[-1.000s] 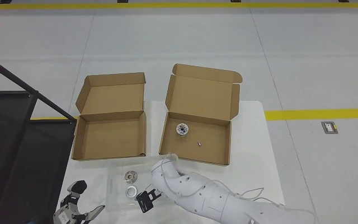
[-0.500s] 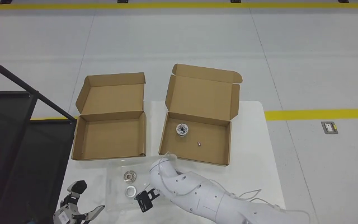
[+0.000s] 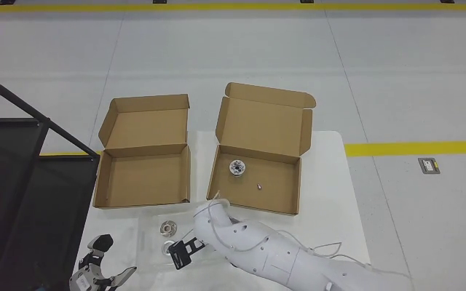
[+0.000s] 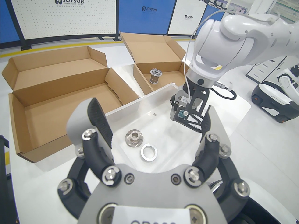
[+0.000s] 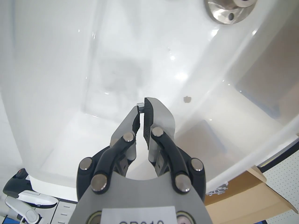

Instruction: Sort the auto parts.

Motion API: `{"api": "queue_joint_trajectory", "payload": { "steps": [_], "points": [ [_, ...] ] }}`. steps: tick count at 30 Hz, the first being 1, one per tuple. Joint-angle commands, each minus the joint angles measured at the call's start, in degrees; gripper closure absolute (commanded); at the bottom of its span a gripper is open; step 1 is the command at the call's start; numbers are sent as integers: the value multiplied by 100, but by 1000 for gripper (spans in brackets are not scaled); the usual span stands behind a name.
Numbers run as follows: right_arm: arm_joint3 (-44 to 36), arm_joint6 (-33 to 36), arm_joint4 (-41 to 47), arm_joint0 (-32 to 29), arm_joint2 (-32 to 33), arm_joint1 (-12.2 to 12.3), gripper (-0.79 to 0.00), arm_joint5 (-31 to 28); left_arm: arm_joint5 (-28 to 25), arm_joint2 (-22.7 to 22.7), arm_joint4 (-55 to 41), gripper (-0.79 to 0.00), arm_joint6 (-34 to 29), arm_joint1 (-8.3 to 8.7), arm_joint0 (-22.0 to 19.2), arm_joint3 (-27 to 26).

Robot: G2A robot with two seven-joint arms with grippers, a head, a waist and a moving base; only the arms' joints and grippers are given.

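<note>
— Entry: right gripper [image 5: 141, 107]?
— Clenched on a small grey metal piece [image 5: 140, 104] above the white plastic tray [image 5: 58, 47]. It is shifted toward ten o'clock within the last second. Pick judged secured; boxing pending.
— Left gripper [image 4: 151, 120]?
— Spread, empty, at eight o'clock of the tray.

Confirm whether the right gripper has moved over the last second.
Yes. In the top view the right gripper, pinching a small metal part, has shifted left, closer to the metal ring in the clear bin.

Industrial robot lab w/ pegboard partitions [image 4: 58, 19], yellow floor tape [image 3: 408, 149], another robot [image 4: 275, 99].
</note>
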Motion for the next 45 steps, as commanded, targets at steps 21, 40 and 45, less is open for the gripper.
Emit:
{"api": "queue_joint_trajectory", "payload": {
  "steps": [21, 40, 45],
  "points": [
    [-3969, -641, -2083, -2556, 2856, 1802, 0, 1219, 0, 0, 0, -785, 0, 0, 0, 0],
    [-1466, 194, -1098, -1805, 3772, 1652, 0, 2373, 0, 0, 0, -785, 0, 0, 0, 0],
    [-708, -61, -854, -1396, 3576, 1509, -308, 2420, 0, 0, 0, -785, 0, 0, 0, 0]
  ]
}}
